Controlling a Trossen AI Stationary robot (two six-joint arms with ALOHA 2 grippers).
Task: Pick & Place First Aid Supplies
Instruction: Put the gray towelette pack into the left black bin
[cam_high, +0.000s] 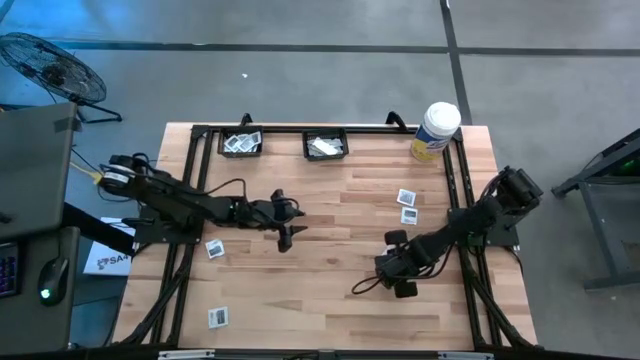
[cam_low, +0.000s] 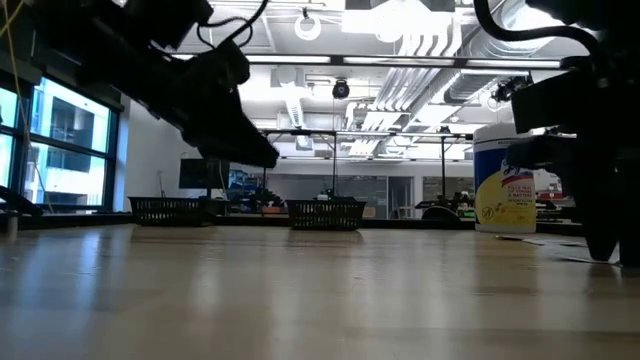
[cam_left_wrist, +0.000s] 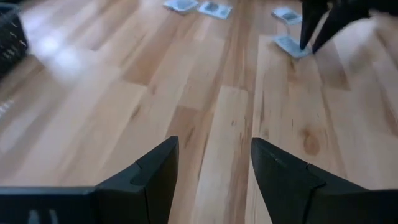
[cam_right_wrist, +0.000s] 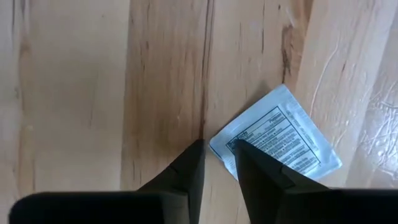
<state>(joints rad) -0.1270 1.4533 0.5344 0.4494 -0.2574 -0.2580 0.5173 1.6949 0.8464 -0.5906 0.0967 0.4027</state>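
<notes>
Dark tapered right gripper (cam_right_wrist: 217, 155), flat square packet (cam_right_wrist: 277, 140), wood-plank table (cam_right_wrist: 74, 93)

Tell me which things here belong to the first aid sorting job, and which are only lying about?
Belonging to the job:
- square packets on the table
- packet at the right hand's fingertips
- two black baskets holding packets

Only lying about:
- white tub with yellow label
- fan on the floor
</notes>
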